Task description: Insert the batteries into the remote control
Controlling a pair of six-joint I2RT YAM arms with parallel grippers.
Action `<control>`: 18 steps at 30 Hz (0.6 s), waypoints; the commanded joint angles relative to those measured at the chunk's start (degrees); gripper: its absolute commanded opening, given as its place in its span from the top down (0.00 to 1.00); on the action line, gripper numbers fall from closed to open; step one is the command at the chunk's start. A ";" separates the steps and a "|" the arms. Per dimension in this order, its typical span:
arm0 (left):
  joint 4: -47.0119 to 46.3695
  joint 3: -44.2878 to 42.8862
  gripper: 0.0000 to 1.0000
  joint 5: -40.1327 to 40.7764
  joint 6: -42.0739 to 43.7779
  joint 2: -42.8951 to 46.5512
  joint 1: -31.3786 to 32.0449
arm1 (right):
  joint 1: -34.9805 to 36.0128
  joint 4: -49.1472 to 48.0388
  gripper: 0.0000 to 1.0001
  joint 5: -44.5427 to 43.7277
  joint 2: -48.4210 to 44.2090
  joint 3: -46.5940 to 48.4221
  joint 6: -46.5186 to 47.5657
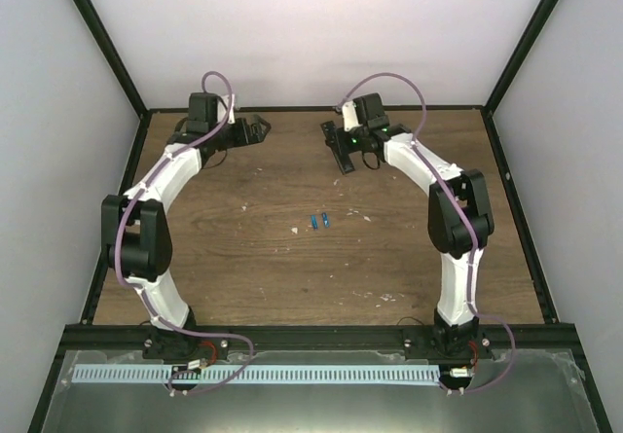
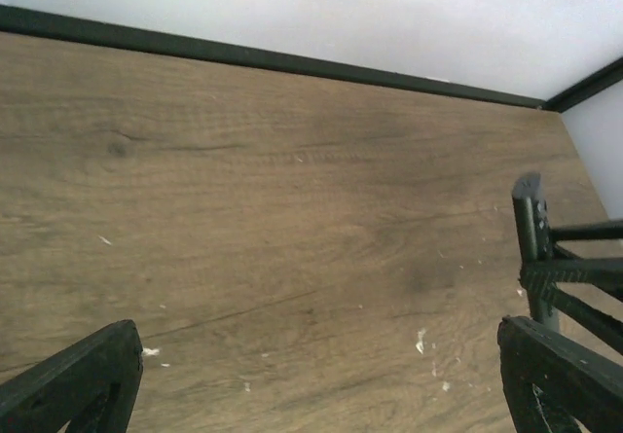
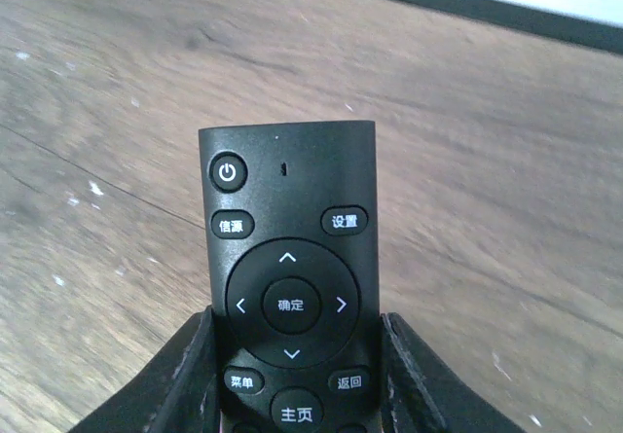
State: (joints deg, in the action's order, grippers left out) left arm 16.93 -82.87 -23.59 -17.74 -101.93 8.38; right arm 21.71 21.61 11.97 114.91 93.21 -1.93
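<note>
Two small blue batteries (image 1: 313, 222) (image 1: 325, 221) lie side by side on the wooden table (image 1: 253, 248), near its middle. My right gripper (image 1: 338, 139) is at the back of the table, shut on the black remote control (image 1: 344, 161). In the right wrist view the remote (image 3: 287, 219) sits button side up between the fingers (image 3: 185, 375), its power-button end sticking out above the table. My left gripper (image 1: 255, 128) is at the back left, open and empty. In its wrist view (image 2: 321, 379) only bare wood lies between its wide-apart fingers. Both grippers are far from the batteries.
Small white specks of debris (image 2: 421, 340) are scattered on the wood. A black frame rail (image 1: 311, 109) and white walls bound the table at the back and sides. The right gripper with a black bar (image 2: 529, 229) shows at the right edge of the left wrist view.
</note>
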 commanded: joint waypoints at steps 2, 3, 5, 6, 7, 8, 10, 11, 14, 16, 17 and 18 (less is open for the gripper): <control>-10.59 4.47 0.01 -3.45 -5.69 4.02 2.12 | 2.92 -2.29 0.69 3.62 1.14 5.25 -0.20; -12.15 5.48 0.01 -3.99 -6.92 4.14 2.20 | 3.24 -2.62 0.69 4.08 1.20 5.66 -0.35; -14.68 6.83 0.01 -4.87 -9.06 4.34 2.33 | 4.03 -3.30 0.68 4.78 1.23 6.08 -0.65; -15.73 7.28 0.01 -5.17 -9.82 4.43 2.40 | 4.26 -3.46 0.68 5.11 1.32 6.26 -0.89; -16.64 7.75 0.01 -5.59 -10.51 4.53 2.45 | 4.44 -3.68 0.68 5.64 1.38 6.36 -1.24; -17.54 7.98 0.01 -6.16 -11.32 4.55 2.50 | 4.63 -3.95 0.68 6.24 1.41 6.37 -1.43; -19.53 8.66 0.01 -7.28 -13.00 4.47 2.71 | 5.02 -4.57 0.68 7.02 1.46 6.37 -1.80; -20.31 8.82 0.01 -7.75 -13.63 4.32 2.90 | 5.27 -4.84 0.68 7.14 1.50 6.42 -1.75; -20.69 8.60 0.01 -8.02 -14.16 3.67 4.25 | 6.01 -5.41 0.68 7.53 1.62 6.99 -1.57; -20.45 8.29 0.02 -7.93 -14.41 3.00 5.23 | 6.35 -5.26 0.68 7.98 1.84 7.75 -1.44; -20.79 8.49 0.02 -7.88 -14.89 2.85 5.65 | 6.47 -5.20 0.68 8.11 1.91 8.04 -1.48; -21.32 8.68 0.02 -7.93 -15.40 2.69 5.94 | 6.54 -5.33 0.68 8.34 1.90 8.24 -1.44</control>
State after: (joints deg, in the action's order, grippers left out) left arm -1.10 -74.56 -30.13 -30.79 -99.15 12.51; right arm 27.38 18.06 18.50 116.01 97.47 -2.90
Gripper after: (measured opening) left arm 0.983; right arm 0.323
